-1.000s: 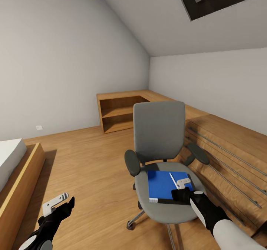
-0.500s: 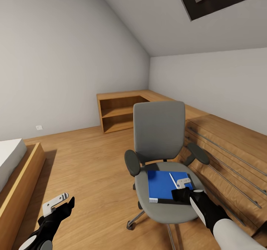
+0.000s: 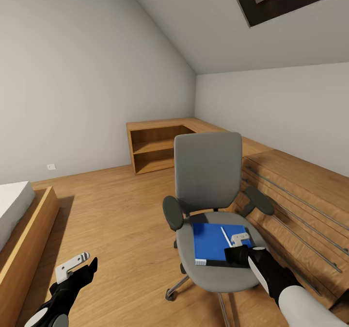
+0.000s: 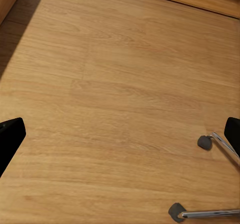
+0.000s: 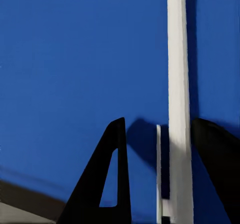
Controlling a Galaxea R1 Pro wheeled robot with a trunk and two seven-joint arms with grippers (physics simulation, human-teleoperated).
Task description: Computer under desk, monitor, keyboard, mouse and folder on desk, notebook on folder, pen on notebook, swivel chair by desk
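Landmark is the grey padded swivel chair with black armrests (image 3: 208, 205). Flat bright blue folder with black spine (image 3: 211, 242) lies on its seat, and the thin white pen (image 3: 226, 235) lies on the folder toward the chair's right armrest side. My right gripper (image 3: 239, 242) is down over the pen end; in the right wrist view the pen (image 5: 179, 99) runs between the two dark fingers (image 5: 102, 184) with blue folder (image 5: 75, 59) behind. The fingers stand apart either side of it with gaps showing, so I call it open and not clamped yet. Left gripper (image 3: 72, 265) hangs low over the wood floor (image 4: 115, 94) well to the chair's left, fingers spread at the edges of its wrist view, holding nothing; chair casters (image 4: 204, 142) are near it. I can't make out the notebook. Risks as I judge them: the pen sits closer to one finger, so closing could roll it off the folder instead of pinching it; pressing down could drag the folder or roll the chair on its casters toward the light wooden dresser (image 3: 300, 196) beside it.
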